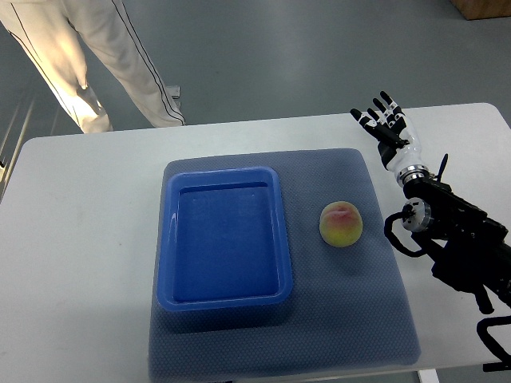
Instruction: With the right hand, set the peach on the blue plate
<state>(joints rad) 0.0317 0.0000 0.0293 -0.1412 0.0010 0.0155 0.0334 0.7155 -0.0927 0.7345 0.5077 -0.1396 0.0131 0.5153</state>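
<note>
A yellow-pink peach (341, 224) lies on the grey-blue mat (351, 319), just right of the blue plate (168, 239), a deep rectangular tray with nothing in it. My right hand (385, 121) is above the table's far right part, up and right of the peach, well apart from it. Its fingers are spread and hold nothing. Its black forearm (455, 239) comes in from the lower right. My left arm does not show.
The mat lies on a white table (72, 239). A person's legs in white trousers (104, 56) stand beyond the table's far left edge. Grey floor lies behind the table.
</note>
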